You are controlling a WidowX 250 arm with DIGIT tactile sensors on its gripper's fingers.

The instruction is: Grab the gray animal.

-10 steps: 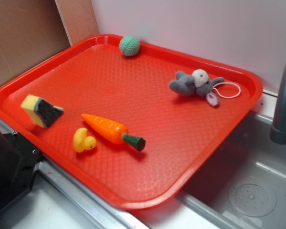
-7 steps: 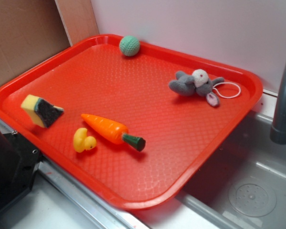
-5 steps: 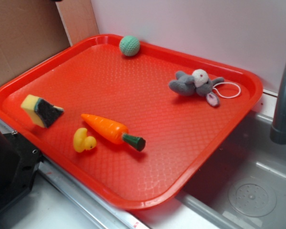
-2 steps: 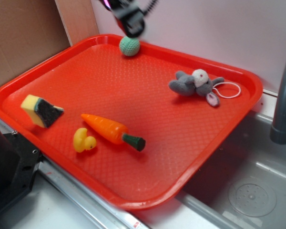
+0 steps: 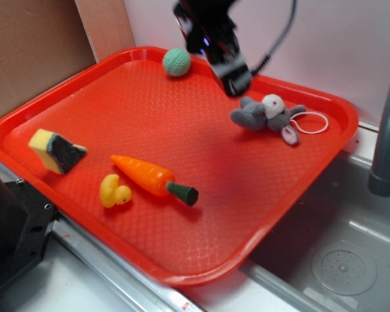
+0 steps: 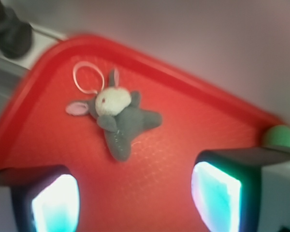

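Gray plush, the gray animal (image 5: 265, 114) lies right of centre on the red tray (image 5: 182, 247): soft, light, squashable. Pinch its plump body. The tool (image 5: 236, 83) hovers open, empty.

No readable text, label, brand, number or sign anywhere in either view. Nothing printed on the red tray (image 5: 325, 153), nor on the toys lying on it, nor on the wall behind it.
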